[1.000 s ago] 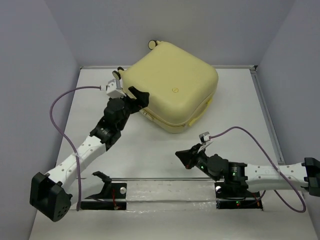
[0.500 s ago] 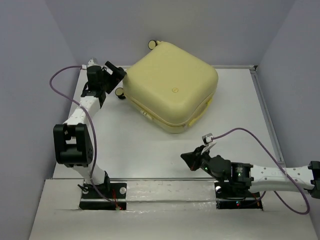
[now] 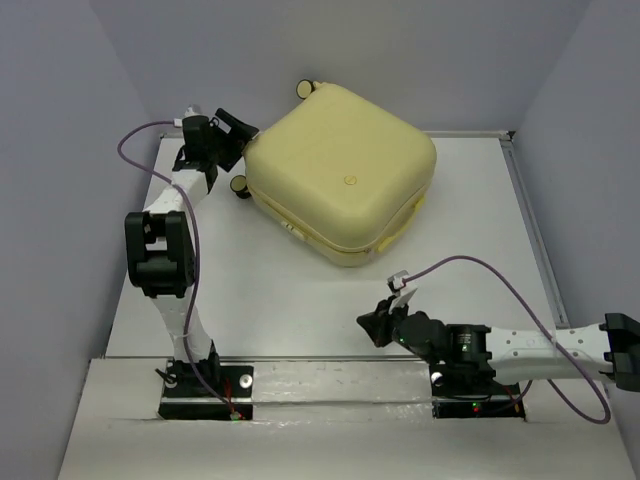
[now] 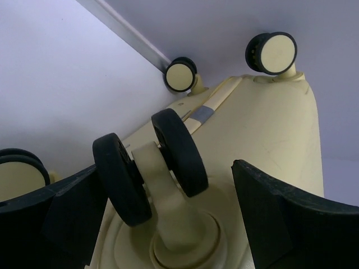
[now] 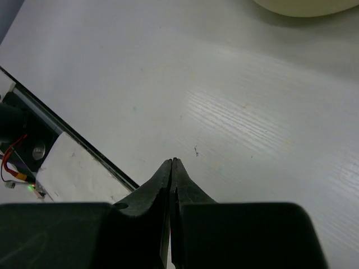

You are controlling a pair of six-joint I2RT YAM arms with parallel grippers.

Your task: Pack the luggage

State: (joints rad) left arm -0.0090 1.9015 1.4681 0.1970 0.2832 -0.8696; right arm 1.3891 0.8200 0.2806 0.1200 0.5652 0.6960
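Note:
The luggage [image 3: 340, 170] is a pale yellow hard-shell suitcase, closed and lying flat at the back of the table. My left gripper [image 3: 233, 133] is at its back left corner. In the left wrist view my left gripper [image 4: 162, 188] is open, with a black twin caster wheel [image 4: 151, 168] between its wide-apart jaws. The suitcase shell [image 4: 275, 129] and three more wheels [image 4: 180, 74] [image 4: 272, 53] show behind. My right gripper [image 3: 368, 325] is shut and empty, low over the front of the table [image 5: 252, 95], its fingertips [image 5: 168, 168] pressed together.
Grey walls close in the table on the left, back and right. A suitcase wheel [image 3: 240, 186] sticks out beside the left arm and another [image 3: 305, 90] at the back. A mounting rail [image 3: 330, 385] runs along the near edge. Purple cables loop off both arms.
My left arm has swung from the suitcase's front left side down and back to its back left corner, and now stands upright. My right gripper shifted slightly near the front and stayed shut.

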